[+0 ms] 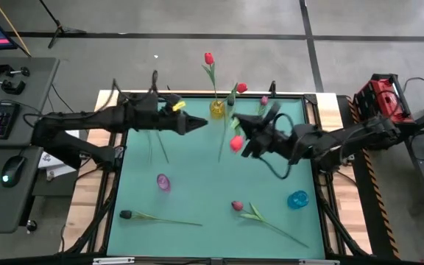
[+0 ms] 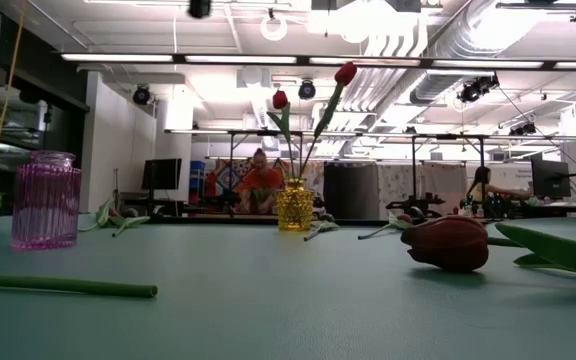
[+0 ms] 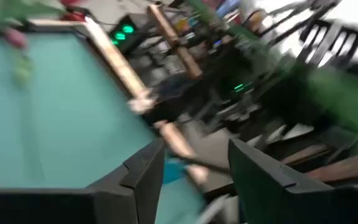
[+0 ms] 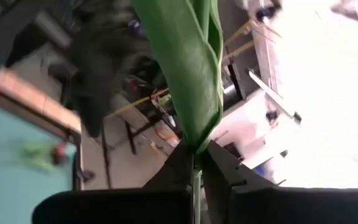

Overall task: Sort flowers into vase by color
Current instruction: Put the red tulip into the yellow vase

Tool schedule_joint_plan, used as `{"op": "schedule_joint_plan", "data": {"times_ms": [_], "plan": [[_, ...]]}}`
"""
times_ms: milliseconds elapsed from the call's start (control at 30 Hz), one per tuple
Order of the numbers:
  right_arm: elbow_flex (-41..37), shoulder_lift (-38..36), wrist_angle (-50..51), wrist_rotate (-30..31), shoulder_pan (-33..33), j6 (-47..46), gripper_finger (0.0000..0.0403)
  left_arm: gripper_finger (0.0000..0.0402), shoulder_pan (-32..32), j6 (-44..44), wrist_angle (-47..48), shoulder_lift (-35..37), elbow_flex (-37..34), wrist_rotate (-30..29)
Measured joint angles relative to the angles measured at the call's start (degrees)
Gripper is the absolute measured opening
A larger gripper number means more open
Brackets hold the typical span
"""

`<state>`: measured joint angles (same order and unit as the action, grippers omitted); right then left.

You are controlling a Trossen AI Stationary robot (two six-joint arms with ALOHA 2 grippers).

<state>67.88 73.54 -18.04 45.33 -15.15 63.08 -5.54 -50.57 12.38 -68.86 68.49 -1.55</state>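
Observation:
My right gripper point(image 1: 243, 140) point(image 4: 195, 152) hovers over the table's middle, right of the yellow vase point(image 1: 217, 109) point(image 2: 294, 205), shut on a red tulip point(image 1: 235, 143). Two red tulips point(image 1: 209, 59) point(image 2: 345, 73) stand in the yellow vase by their stems. My left gripper point(image 1: 199, 125) point(image 3: 194, 152) is open and holds nothing, raised just left of that vase. A near-black tulip point(image 1: 126, 215) and a dark red one point(image 1: 237, 206) point(image 2: 448, 243) lie flat near the table's near edge. A small pink bud point(image 1: 263, 99) lies by the far edge. My right gripper pinches the tulip's thin green stem point(image 4: 196, 171) between its two fingers, just below where a broad green leaf point(image 4: 185, 62) begins. The leaf stretches away beyond the fingertips. The flower is lifted clear of the table, its red head point(image 1: 235, 143) beside the fingers.
A pink ribbed vase point(image 1: 163, 182) point(image 2: 45, 200) stands left of centre, and a blue vase point(image 1: 297, 199) stands near the right edge. Loose green stems point(image 1: 153, 147) lie under my left arm. A wooden rim point(image 1: 311, 110) frames the teal table. People sit in the room beyond.

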Motion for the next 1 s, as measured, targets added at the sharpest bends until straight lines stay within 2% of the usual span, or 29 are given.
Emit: {"op": "schedule_joint_plan", "data": {"times_ms": [100,167,233,300,367,433,500,667,767,1000], "plan": [[0.00,-3.76,4.16,-0.71,2.27,-13.02,0.0001,0.0170,-0.30,6.26,8.65,3.51,0.00,-5.24],[0.00,-7.05,10.76,-4.12,5.20,-25.00,0.0001,0.0170,0.47,9.98,13.70,5.28,0.00,-10.84],[0.00,-10.14,18.57,-11.93,9.30,-37.48,0.0001,0.0170,2.16,12.71,17.93,6.36,-0.25,-16.95],[0.00,-12.07,23.90,-22.92,14.12,-47.46,0.0001,0.0170,4.28,14.86,19.25,7.09,-1.50,-22.31],[0.00,-12.52,25.19,-32.13,18.22,-52.70,0.0001,0.0170,6.43,15.29,19.18,7.43,-3.84,-27.13],[0.00,-11.94,24.55,-37.01,20.98,-55.95,0.0001,0.0170,8.64,14.62,16.50,7.35,-7.18,-30.68],[0.11,-10.31,22.34,-39.23,22.60,-58.65,0.0001,0.0170,10.31,14.37,11.78,7.30,-11.43,-31.52],[0.13,-3.84,20.17,-39.67,24.75,-61.62,0.0001,0.0170,10.92,14.87,-4.29,7.55,-22.03,-27.67],[2.29,0.56,20.69,-38.35,26.93,-62.88,0.0000,0.0170,8.40,19.90,-12.33,9.35,-24.93,-22.55],[12.29,11.90,23.79,-35.30,33.65,-63.72,0.0000,0.0170,-2.46,33.81,-13.70,15.03,-25.16,-5.06]]}}
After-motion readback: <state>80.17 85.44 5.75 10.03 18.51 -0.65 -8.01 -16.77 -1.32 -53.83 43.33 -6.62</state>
